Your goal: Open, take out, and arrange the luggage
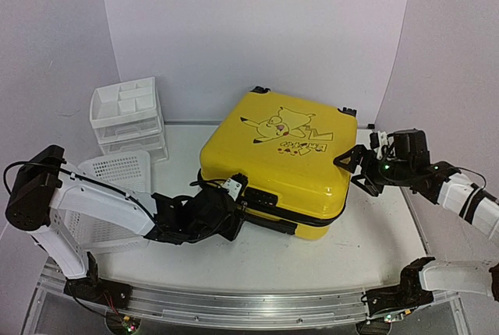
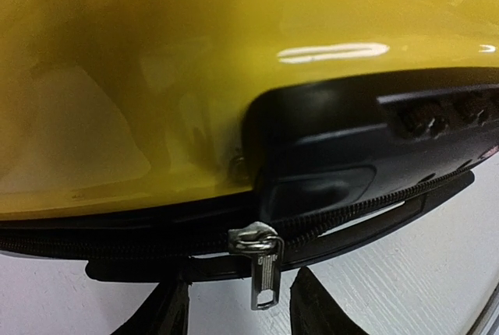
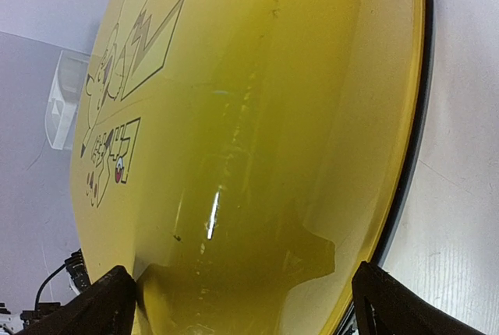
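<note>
Shows the luggage (image 1: 281, 156) lying flat and zipped shut at the middle of the table (image 1: 366, 241), print side up, with the white mesh basket (image 1: 117, 171) and the drawer unit (image 1: 129, 113) near its left side. Places the left gripper (image 1: 232, 199) low against the near-left edge so that the hanging zipper pull (image 2: 265, 273) falls between its parted fingers (image 2: 168, 312) — flanked, not pinched, presumably in readiness to draw the zip round. Sets the right gripper (image 1: 360, 170) spread wide and empty at the right edge — probably to steady the shell against that pull, contact not discernible.
</note>
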